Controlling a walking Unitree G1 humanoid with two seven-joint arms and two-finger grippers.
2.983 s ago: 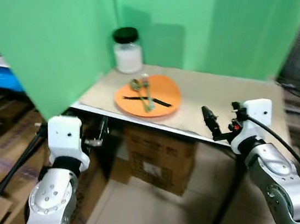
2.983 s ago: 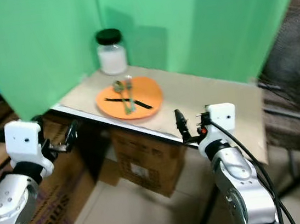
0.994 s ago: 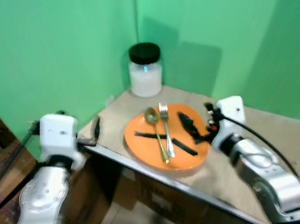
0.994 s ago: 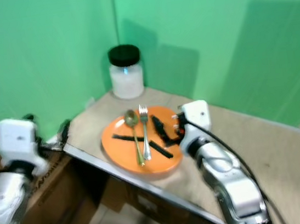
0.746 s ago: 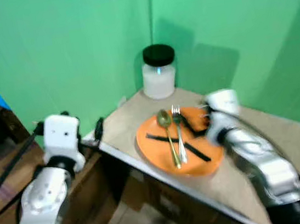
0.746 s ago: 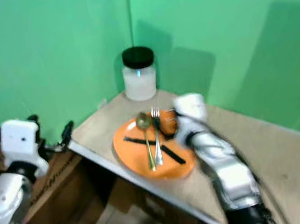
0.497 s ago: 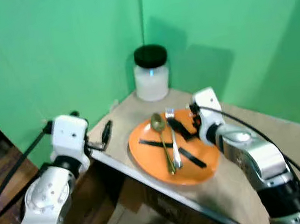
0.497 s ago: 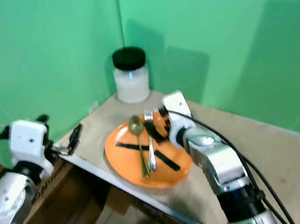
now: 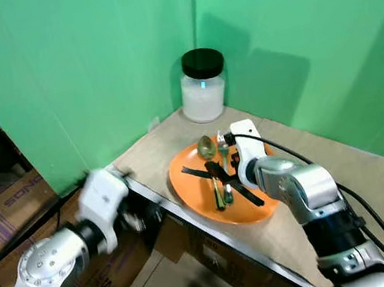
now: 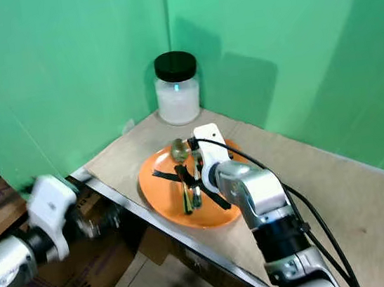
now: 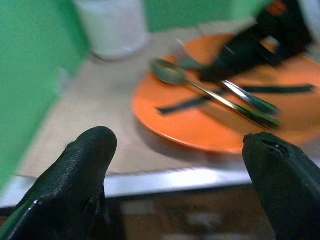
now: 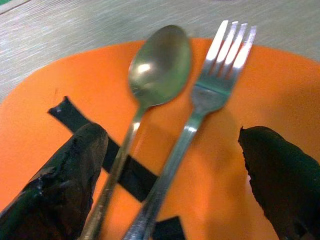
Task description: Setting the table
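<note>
1. Right gripper [image 12: 165,165] poised low over the round orange plate [image 9: 254,209], black fingers [image 12: 65,185] spread wide on either side of the cutlery handles, gripping nothing.
2. Between those fingers, side by side on the plate: metal spoon [image 12: 160,65] and metal fork [image 12: 220,65], bowl and tines pointing toward the back wall, handles running under the gripper.
3. Across the plate beneath the cutlery, a strip of black tape [image 12: 67,112].
4. From the head camera, right silver arm [image 9: 304,189] bent in over the plate from the table's near side, white wrist housing sitting just above the fork.
5. Left gripper [image 11: 175,165] held low beside the table's front edge, fingers [image 11: 85,170] parted and empty, aimed across at the plate; left silver arm [image 9: 58,256] blurred, above table level.
6. Plate resting near the front corner of the beige wooden table [image 9: 367,184], close to its metal-trimmed edge.
7. Behind the plate, in the corner, a clear glass jar with black lid [image 9: 203,85], white contents inside, apart from the plate.
8. Green backdrop panels [image 9: 83,66] rising on two sides of the table.
9. Cardboard boxes [image 9: 9,203] on the floor at left, under and beside the table.
</note>
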